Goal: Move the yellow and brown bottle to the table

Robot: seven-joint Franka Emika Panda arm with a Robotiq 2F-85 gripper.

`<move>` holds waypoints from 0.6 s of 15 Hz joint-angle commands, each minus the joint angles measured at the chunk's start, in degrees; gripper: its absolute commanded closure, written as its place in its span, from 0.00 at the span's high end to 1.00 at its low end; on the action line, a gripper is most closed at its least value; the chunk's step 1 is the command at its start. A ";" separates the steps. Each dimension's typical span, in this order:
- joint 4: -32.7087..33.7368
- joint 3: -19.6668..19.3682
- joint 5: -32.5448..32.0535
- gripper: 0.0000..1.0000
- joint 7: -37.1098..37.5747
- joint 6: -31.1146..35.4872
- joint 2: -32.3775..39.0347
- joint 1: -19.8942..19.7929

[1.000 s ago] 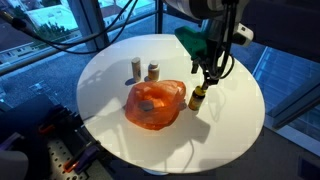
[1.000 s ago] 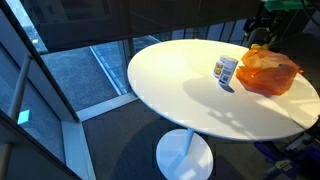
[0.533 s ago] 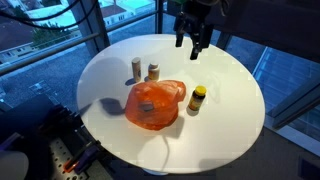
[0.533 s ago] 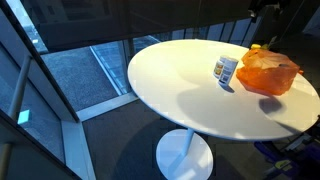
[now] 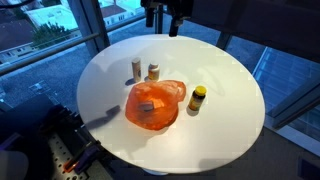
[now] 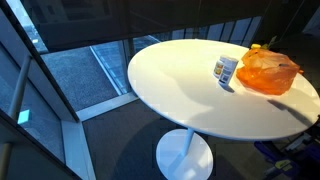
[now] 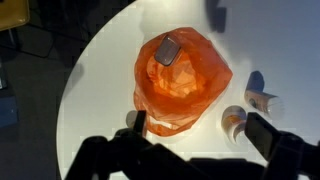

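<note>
The yellow and brown bottle [image 5: 198, 98] stands upright on the round white table [image 5: 230, 70], just beside the orange plastic bag, with nothing touching it. My gripper [image 5: 165, 14] is high above the table's far edge, well away from the bottle, open and empty. In the wrist view its two dark fingers are wide apart [image 7: 200, 122], over the bag's edge and the table [image 7: 110, 60]. There the bottle is only a small dim shape [image 7: 129, 118] beside one finger. The table also shows in an exterior view [image 6: 180, 85].
The orange translucent plastic bag [image 5: 155, 105] [image 6: 268, 72] [image 7: 180, 75] sits mid-table with a grey item [image 7: 167, 50] inside. Two pale light-capped bottles [image 5: 136, 68] [image 5: 153, 72] stand behind it, also in the wrist view [image 7: 237, 120] [image 7: 263, 100]. Glass walls surround the table.
One second ago my gripper was down at the bottle beside the plastic bag. It has let go, risen and moved back over the table's far edge. The bottle stays standing.
</note>
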 commanded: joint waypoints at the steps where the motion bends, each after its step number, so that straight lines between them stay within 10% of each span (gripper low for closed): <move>1: -5.61 0.71 -2.18 1.00 -4.33 -2.31 -9.65 -0.30; 9: -11.83 0.47 -1.89 1.00 -6.77 -0.59 -21.07 -0.26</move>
